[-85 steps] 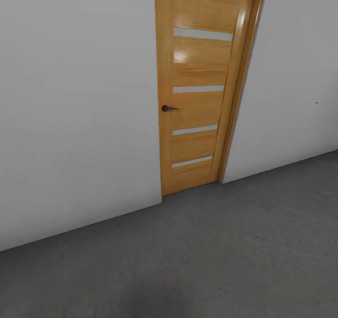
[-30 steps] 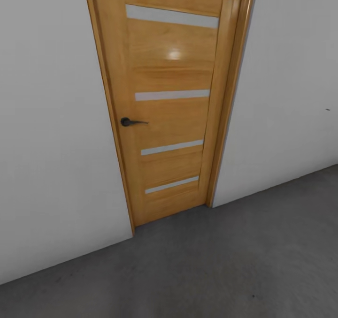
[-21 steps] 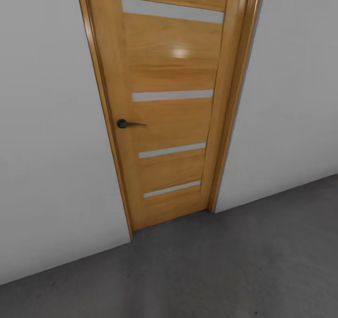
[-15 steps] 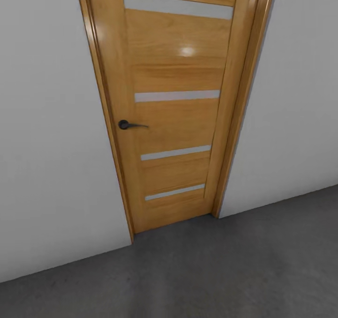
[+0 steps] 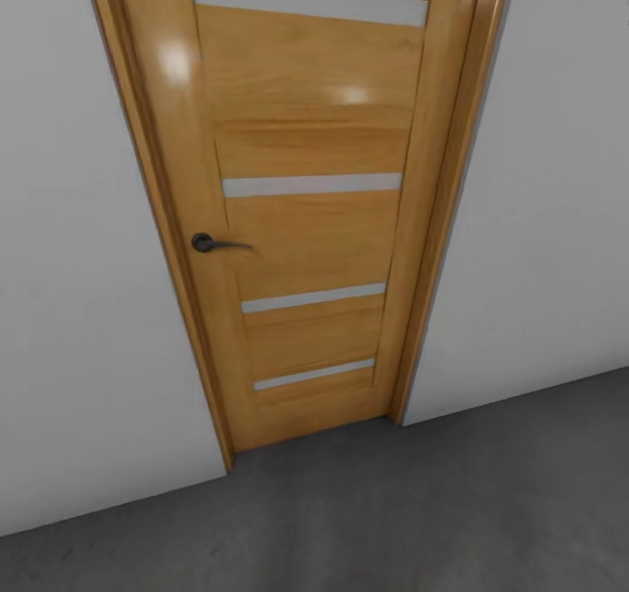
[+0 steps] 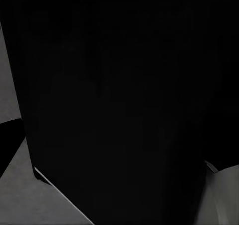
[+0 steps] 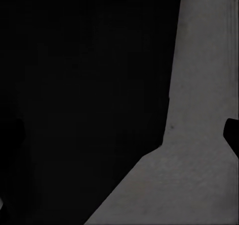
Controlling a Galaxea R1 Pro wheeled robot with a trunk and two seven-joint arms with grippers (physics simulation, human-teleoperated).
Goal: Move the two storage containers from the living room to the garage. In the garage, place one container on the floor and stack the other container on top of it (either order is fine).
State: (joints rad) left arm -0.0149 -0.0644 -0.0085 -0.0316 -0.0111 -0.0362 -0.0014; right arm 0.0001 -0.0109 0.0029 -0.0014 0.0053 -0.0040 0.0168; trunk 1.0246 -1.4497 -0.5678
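Wooden door (image 5: pixel 306 216) top cut off, grey floor (image 5: pixel 437 505), wrist views mostly black

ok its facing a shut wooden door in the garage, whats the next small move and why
Probably creep the base a little closer and square up to the door, so an arm can reach its dark lever handle. The door sits shut in its frame between pale walls, on the grey concrete floor, and no orange-red container is seen, so the way on likely leads through it.

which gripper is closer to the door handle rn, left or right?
Cannot tell: the head view shows the closed wooden door and its door handle on the left side, while both wrist views are mostly dark with grey floor beyond.
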